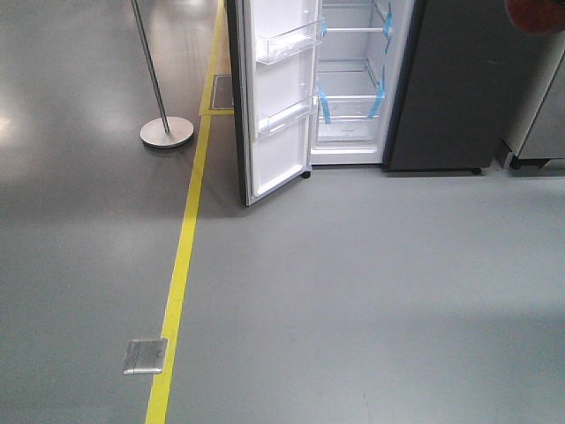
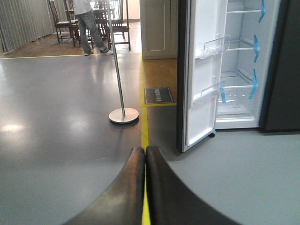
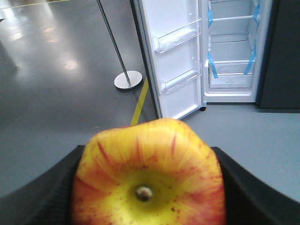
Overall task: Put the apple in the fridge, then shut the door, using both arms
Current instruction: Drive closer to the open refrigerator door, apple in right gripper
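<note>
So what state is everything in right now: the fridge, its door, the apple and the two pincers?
door: swung wide open.
fridge: open, nothing seen inside.
apple: clamped in the right pincer, stem end towards the wrist camera.
right pincer: shut on the apple.
left pincer: shut, holding nothing.

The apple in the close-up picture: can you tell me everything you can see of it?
The apple is round and glossy, yellow around its dimple, with red streaks spreading out to a redder edge. Its short brown stem points at the camera. It is clamped between the dark fingers of the right pincer, one on each side. It is held above the grey floor, outside the open fridge ahead.
</note>
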{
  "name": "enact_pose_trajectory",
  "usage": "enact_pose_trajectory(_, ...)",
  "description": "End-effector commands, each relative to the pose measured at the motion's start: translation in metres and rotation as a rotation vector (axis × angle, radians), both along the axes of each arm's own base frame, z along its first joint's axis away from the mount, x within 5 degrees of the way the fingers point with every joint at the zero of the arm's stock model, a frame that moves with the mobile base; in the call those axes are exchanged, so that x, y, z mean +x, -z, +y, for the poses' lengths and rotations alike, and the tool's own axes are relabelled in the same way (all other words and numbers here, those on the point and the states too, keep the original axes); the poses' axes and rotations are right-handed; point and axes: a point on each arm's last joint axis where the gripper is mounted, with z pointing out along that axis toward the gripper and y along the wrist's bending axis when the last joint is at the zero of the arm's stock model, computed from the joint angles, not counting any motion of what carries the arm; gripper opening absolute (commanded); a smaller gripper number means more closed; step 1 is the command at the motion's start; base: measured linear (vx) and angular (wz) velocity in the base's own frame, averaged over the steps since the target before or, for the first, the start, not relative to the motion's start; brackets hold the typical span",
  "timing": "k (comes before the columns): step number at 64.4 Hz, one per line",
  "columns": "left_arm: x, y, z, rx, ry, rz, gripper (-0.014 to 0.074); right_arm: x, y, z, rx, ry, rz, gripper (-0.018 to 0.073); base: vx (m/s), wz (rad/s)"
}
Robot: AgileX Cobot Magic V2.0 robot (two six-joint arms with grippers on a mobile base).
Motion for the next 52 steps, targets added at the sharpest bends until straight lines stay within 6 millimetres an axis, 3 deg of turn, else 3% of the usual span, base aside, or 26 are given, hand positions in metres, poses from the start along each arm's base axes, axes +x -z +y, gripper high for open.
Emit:
enact_pose_trajectory(1,-0.0013,-0.0124,-0.0007,-0.004,0.009,-0.098,-0.0006,-0.0107,-0.0243,-0.0017,0.019,0.025,-0.130,0.0159,0.23,0.01)
enact_pose_trajectory(52,-0.0013,-0.0124,-0.0007,-0.004,0.009,-0.098,-0.0006,-0.0107,-0.0243,-0.0017,0.019,0.025,-0.130,0.0159,0.23,-0.02)
